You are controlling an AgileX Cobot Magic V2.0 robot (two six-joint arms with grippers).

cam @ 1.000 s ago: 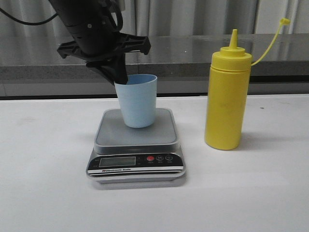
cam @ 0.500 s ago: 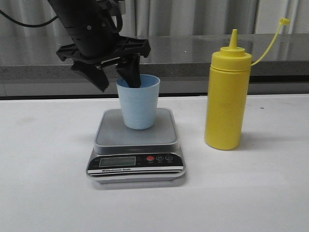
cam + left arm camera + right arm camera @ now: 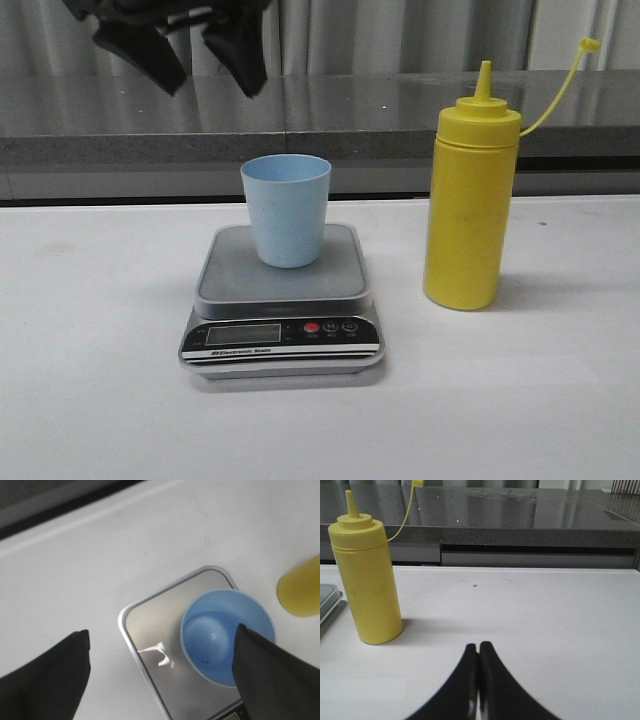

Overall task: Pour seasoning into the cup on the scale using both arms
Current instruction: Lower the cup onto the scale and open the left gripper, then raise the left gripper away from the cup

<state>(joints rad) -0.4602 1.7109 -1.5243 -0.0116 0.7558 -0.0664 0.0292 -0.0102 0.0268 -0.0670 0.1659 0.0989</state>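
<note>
On the grey platform of the scale (image 3: 283, 300), near the middle of the white table (image 3: 90, 400), the pale blue cup (image 3: 286, 208) stands upright and free, its mouth open to the top and nothing touching it. Seen from the left wrist, the cup (image 3: 227, 637) sits toward one side of the platform rather than dead centre, its inside looks bare apart from a few dark specks, and the metal of the scale (image 3: 155, 645) shows a bright glint beside it. The scale's black front panel faces the camera in the front view, with a screen, a red button and two other round buttons in a row. The yellow bottle (image 3: 470, 195) stands upright on the table to the right of the scale, apart from it, taller than the cup; its pointed nozzle is bare and the thin strap curves up and away to the right with the small cap at its tip. In the right wrist view the bottle (image 3: 366, 582) stands well ahead of the right gripper (image 3: 479, 652), whose two black fingers are pressed together with nothing between them, high over bare table. The left gripper (image 3: 200, 45) hangs high above the cup at the top of the front view, its jaws spread wide and empty. Behind the table runs a dark grey counter (image 3: 380, 100).
</note>
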